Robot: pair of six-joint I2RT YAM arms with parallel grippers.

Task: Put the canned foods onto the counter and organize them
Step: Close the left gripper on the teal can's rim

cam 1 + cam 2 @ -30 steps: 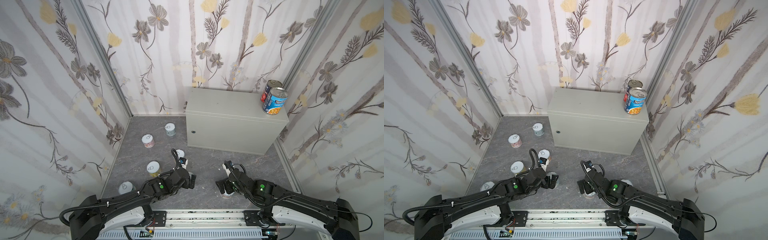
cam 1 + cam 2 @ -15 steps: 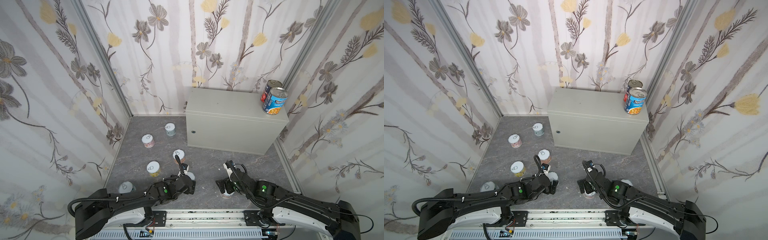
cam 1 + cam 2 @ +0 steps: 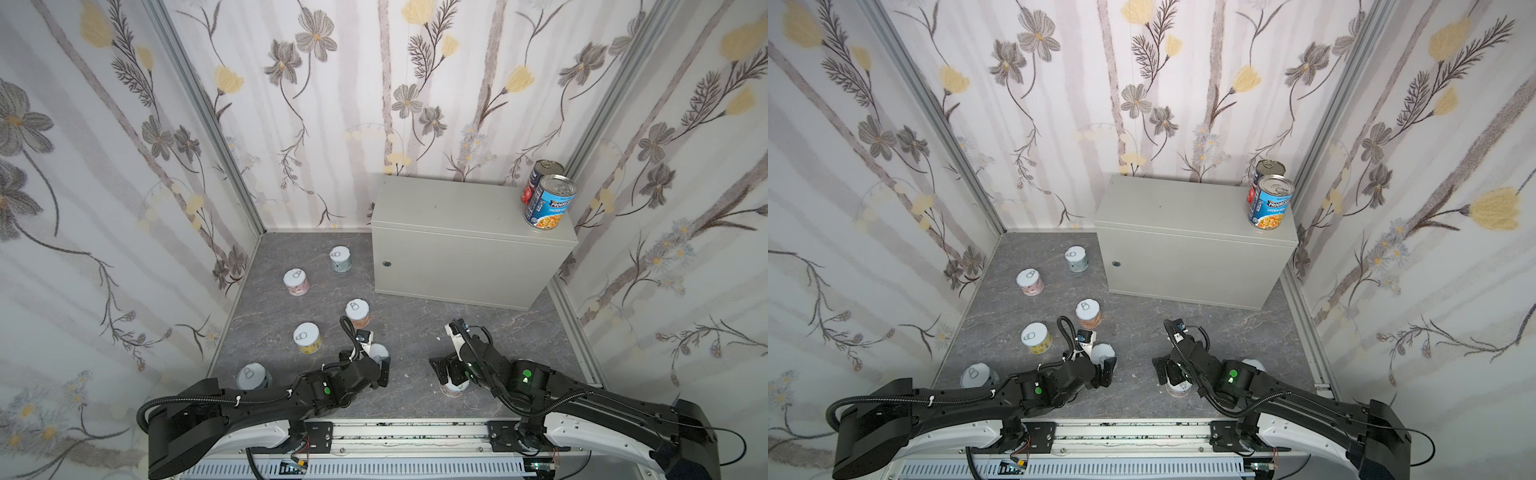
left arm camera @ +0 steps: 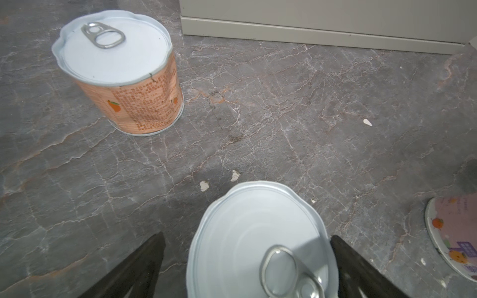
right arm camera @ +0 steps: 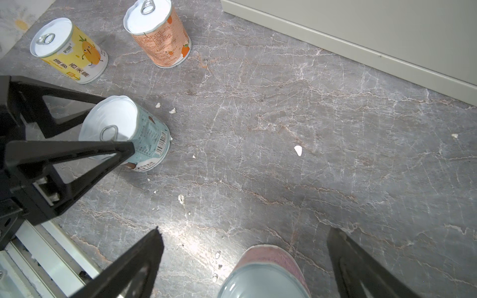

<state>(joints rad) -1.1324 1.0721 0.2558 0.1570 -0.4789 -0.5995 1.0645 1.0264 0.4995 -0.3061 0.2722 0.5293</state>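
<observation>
Two tall cans stand upright on the desk (image 3: 457, 208) (image 3: 1183, 208). The blue soup can (image 3: 549, 203) (image 3: 1270, 203) is at its front right corner. The navy-and-red can (image 3: 540, 176) (image 3: 1266, 169) is just behind it, against the back wall.

Every short pull-tab can we see is down on the marbled floor (image 3: 415, 324), upright.

- Teal can (image 3: 379, 352) (image 5: 124, 131): out in front of the desk's lock side, well apart from it. The left jaws stand wide open astride it, one finger on either side of the lid, not closed on it. From the left wrist view we cannot tell whether a finger touches the rim.
- Pink can (image 3: 453, 390) (image 5: 265, 271): out in front of the desk's middle, well apart from it. The right jaws are spread wide over it and hold nothing.
- Orange can (image 3: 357, 313) (image 4: 124, 77): in front of the desk's left corner, nearer the desk than the teal can.
- Yellow can (image 3: 306, 337) (image 5: 72, 51): farther out and farther left.
- Second pink can (image 3: 296, 282) and pale grey-blue can (image 3: 340, 259): off the desk's left end, the grey-blue one closest to the desk.
- Pale green can (image 3: 252, 376): farthest from the desk, by the left wall.
</observation>
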